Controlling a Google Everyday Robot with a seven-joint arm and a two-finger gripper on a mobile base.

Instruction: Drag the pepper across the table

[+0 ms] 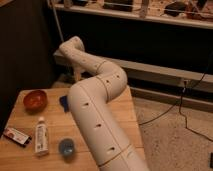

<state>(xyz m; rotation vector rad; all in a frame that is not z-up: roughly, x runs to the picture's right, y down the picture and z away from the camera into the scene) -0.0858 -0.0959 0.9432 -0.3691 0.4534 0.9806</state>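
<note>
The table (125, 107) is a small square one with a light wooden plank top. My white arm (95, 115) rises from the bottom right, bends over the table and reaches to the far left. My gripper (77, 75) hangs down from the wrist over the table's far edge, pale against the dark background. No pepper shows in this view; it may be hidden behind the arm. A small dark blue thing (64, 102) lies on the table just left of the arm, below the gripper.
A red bowl (35, 100) stands at the far left of the table. A white bottle (41, 136) stands near the front left, a red and white packet (16, 136) beside it, and a blue cup (66, 148) near the arm. A dark shelf unit (150, 35) stands behind; cables (192, 100) cross the floor at right.
</note>
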